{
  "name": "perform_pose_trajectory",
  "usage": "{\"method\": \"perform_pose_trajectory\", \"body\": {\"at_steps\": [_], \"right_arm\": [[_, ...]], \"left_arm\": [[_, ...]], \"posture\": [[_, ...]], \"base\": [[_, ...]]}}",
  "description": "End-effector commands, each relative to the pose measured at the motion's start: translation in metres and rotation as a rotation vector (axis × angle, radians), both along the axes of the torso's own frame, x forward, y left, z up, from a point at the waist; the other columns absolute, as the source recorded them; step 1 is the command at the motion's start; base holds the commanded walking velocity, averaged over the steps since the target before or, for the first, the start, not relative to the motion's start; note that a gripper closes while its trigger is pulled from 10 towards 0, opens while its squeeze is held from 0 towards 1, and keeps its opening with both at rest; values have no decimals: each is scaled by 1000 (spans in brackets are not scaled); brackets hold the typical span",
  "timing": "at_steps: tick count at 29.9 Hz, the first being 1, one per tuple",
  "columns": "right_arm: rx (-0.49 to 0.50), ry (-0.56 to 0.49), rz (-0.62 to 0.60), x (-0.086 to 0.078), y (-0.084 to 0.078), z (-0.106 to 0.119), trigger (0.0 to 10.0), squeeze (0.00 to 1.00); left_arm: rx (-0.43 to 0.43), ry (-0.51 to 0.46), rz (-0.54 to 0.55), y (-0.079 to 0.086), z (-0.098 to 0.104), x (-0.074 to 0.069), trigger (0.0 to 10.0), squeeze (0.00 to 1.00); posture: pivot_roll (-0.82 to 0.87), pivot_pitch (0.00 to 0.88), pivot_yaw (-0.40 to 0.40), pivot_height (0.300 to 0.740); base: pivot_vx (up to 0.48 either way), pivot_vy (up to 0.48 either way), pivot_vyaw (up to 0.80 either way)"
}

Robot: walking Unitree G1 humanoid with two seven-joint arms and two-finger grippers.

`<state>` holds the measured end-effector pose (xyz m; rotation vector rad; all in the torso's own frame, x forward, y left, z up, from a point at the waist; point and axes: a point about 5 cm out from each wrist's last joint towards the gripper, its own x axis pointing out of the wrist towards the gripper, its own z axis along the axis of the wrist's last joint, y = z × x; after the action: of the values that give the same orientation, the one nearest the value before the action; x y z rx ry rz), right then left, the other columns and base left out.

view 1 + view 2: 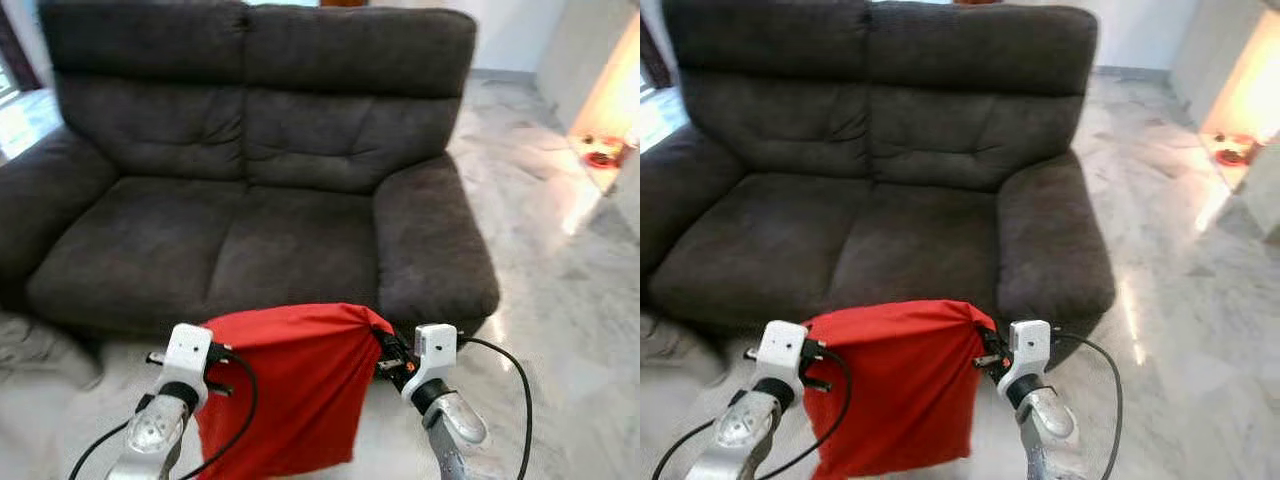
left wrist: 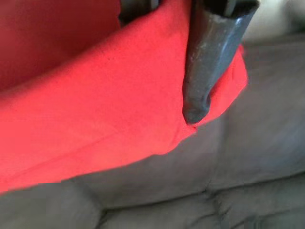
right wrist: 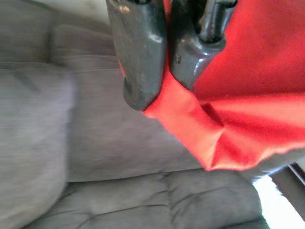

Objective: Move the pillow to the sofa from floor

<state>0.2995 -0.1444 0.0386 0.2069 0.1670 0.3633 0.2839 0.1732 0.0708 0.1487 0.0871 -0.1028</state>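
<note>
Red pillow [image 1: 285,385] is lifted, each top corner clamped by left pincer [image 1: 215,362] and right pincer [image 1: 392,362]; placement on the sofa [image 1: 250,240] remains.

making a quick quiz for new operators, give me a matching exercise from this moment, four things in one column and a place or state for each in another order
Things:
1. pillow
2. sofa
3. left gripper
4. right gripper

Places or states:
A. dark grey, seat bare, straight ahead
B. red, hanging between the two arms in front of the sofa
C. pinching the pillow's top corner on the robot's right
D. clamped on the pillow's top edge on the robot's left

Pairs: 1-B, 2-A, 3-D, 4-C
</note>
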Motion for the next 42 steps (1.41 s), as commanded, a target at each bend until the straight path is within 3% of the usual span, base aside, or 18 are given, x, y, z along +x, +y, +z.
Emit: {"method": "perform_pose_trajectory", "body": {"at_steps": [1,9,17,21,23,29,30,31,34,39,42], "right_arm": [[12,-79,-24,7,-3,15,10000,0],[36,-161,8,14,5,35,10000,0],[59,-268,27,26,13,65,10000,0],[98,-327,47,32,20,87,10000,0],[102,-340,53,32,21,90,10000,0],[141,-497,98,43,34,142,10000,0],[141,-497,98,43,34,142,10000,0],[150,-538,97,46,35,157,10000,0],[151,-559,92,49,36,167,10000,0],[177,-683,59,62,35,210,10000,0],[183,-708,53,67,35,221,10000,0]], "left_arm": [[-2,-67,4,3,13,2,10000,0],[2,-116,33,9,27,8,10000,0],[-5,-215,85,22,58,20,10000,0],[-9,-298,120,31,85,27,10000,0],[-8,-309,124,32,88,28,10000,0],[-6,-462,165,44,141,39,10000,0],[-6,-462,165,44,141,39,10000,0],[3,-489,164,47,154,42,10000,0],[0,-502,162,49,161,44,10000,0],[13,-568,146,50,189,51,10000,0],[16,-585,134,48,198,54,10000,0]], "posture": [[104,83,-18,740],[103,83,-17,740],[104,79,-16,740],[104,79,-16,740],[104,79,-16,740],[104,75,-13,740],[104,75,-13,740],[104,71,-10,740],[103,69,-8,740],[101,64,-3,740],[102,60,0,740]], "base": [[379,0,0],[381,0,0],[381,0,597],[384,0,0],[382,0,0],[381,0,0],[379,0,0],[382,0,0],[382,0,0],[383,0,0],[386,0,0]]}}
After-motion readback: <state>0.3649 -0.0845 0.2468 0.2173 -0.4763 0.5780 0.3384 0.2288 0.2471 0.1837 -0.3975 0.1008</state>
